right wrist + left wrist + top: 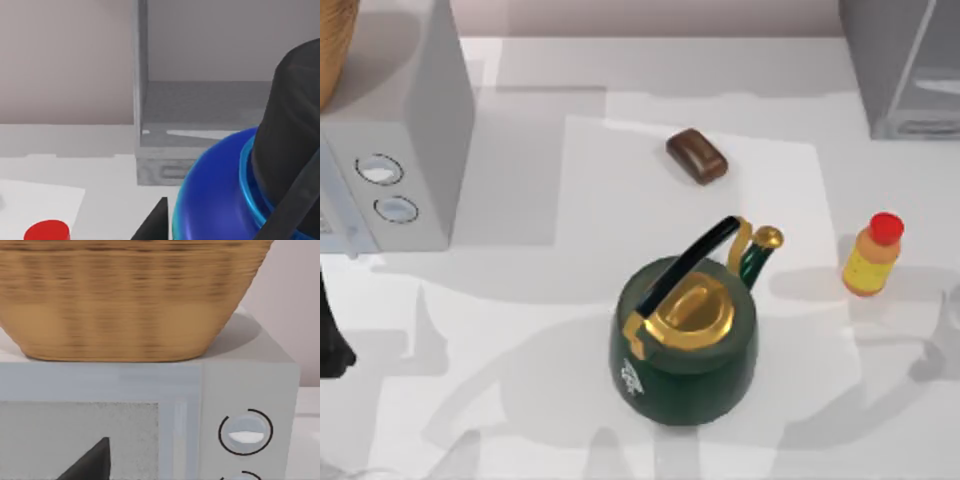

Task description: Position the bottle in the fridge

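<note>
The smooth plastic bottle with its round red cap stands near the table's right edge, open room around it. The boxy grey fridge fills the far right corner. I cannot tell the left gripper's state.

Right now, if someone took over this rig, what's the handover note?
Left arm: parked at the table's left edge, facing the grey box with two dials, which has a wicker basket on top.
Right arm: near the table's right side, camera facing the fridge; a dark finger tip shows, holding the blue bottle with the black cap.
Orange bottle: upright on the table at the right, in front of the fridge and right of the green kettle. Its red cap is in the right wrist view.
Done: the blue bottle is grasped.
Left: place the blue bottle in the fridge.
</note>
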